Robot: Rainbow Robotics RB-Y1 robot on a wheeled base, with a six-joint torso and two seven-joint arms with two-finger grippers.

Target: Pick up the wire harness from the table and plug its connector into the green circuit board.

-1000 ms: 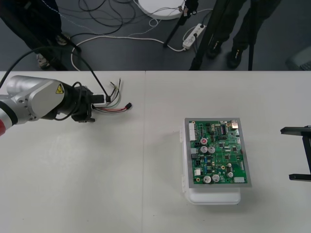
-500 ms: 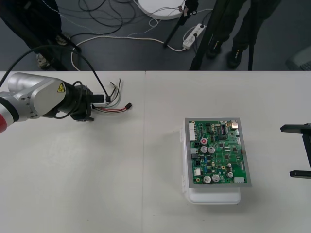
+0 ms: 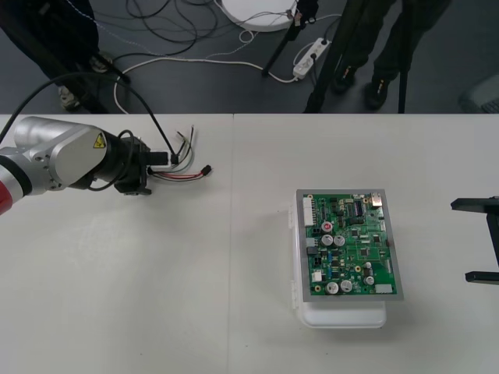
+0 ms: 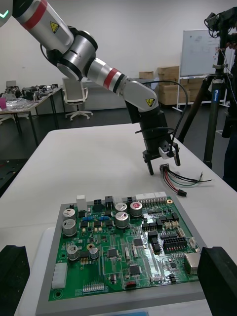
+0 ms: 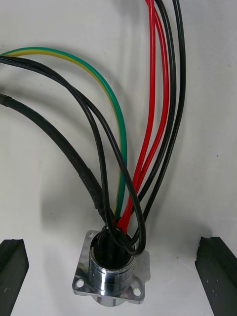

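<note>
Pale table [image 3: 156,296], far-left part: wire harness [image 3: 183,173] lies here, well apart from the green circuit board [image 3: 351,245] on its white base [image 3: 343,315]; the black plug [image 3: 207,169] rests on the table at the wire end nearest the board, not plugged in.

Left gripper [image 3: 150,173] hangs over the round metal socket [image 5: 111,274]; its fingers [image 5: 12,269] stand wide, one on each side of the flange, neither touching.

Right gripper [image 3: 477,241] is parked at the table's right edge, wide and empty.

Step in hand, as I judge it: the grasp. The socket looks roughly centred; close slowly and squarely on the metal barrel, since a round body may slip or twist; keep the looping wires [image 5: 153,123] clear of the pads. Held this way the plug would trail free; lift gently, and a handover to the right gripper is probably needed.
</note>
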